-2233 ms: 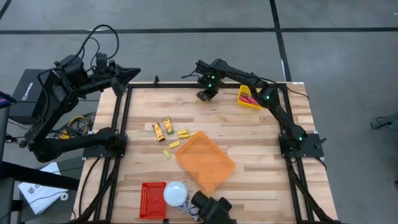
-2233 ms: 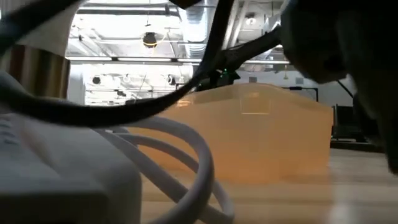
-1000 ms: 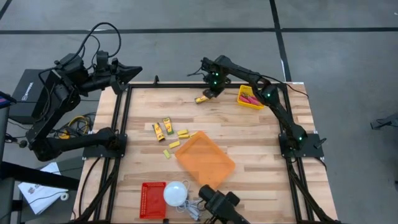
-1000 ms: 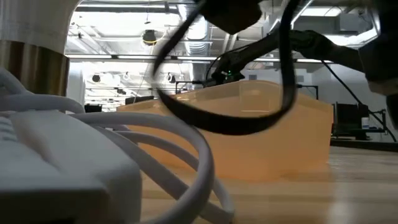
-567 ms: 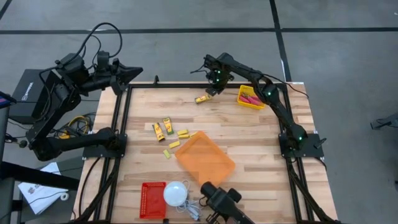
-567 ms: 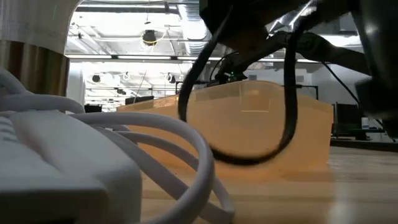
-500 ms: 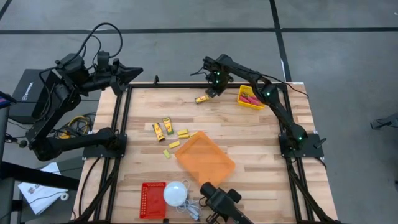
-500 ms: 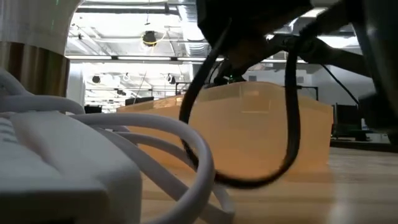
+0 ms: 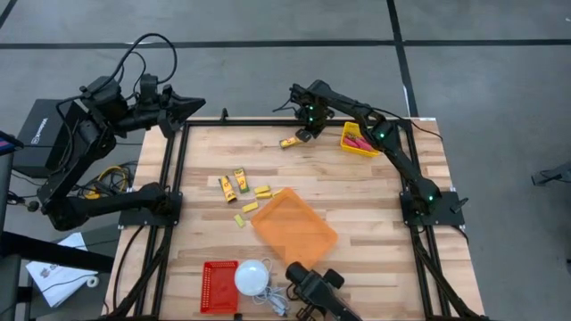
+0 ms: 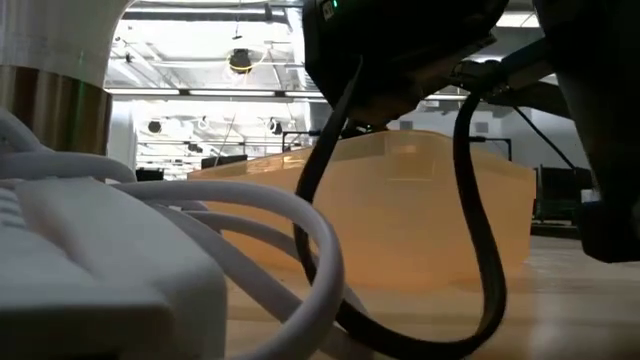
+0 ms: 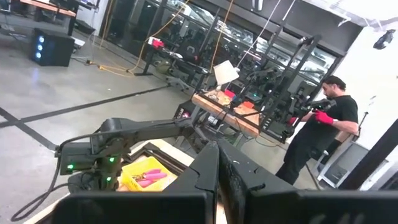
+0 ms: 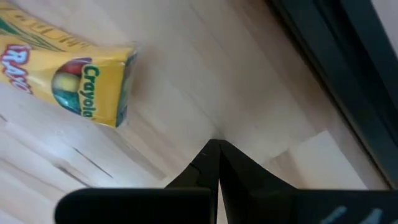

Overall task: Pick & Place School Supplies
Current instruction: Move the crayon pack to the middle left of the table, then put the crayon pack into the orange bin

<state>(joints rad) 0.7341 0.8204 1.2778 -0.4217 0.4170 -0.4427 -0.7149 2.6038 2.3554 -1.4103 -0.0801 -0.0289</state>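
My right gripper (image 9: 304, 134) hovers at the table's (image 9: 375, 214) far edge with its jaws pressed together and empty, just beside a crayon box (image 9: 289, 142) lying flat on the wood. Two more boxes (image 9: 234, 182) and small yellow blocks (image 9: 254, 200) lie mid-table beside the orange bin (image 9: 294, 230), and pink items (image 9: 358, 142) sit in the yellow bin (image 9: 356, 150). My left gripper (image 9: 198, 104) waits off the table's far left corner, jaws pressed together.

pale planked wood table (image 9: 375, 205), translucent orange plastic bin (image 9: 294, 230) (smooth), glossy card crayon box (image 12: 68, 74).

crayon box (image 12: 68, 74) flat, 2 packets (image 9: 234, 182) mid-table
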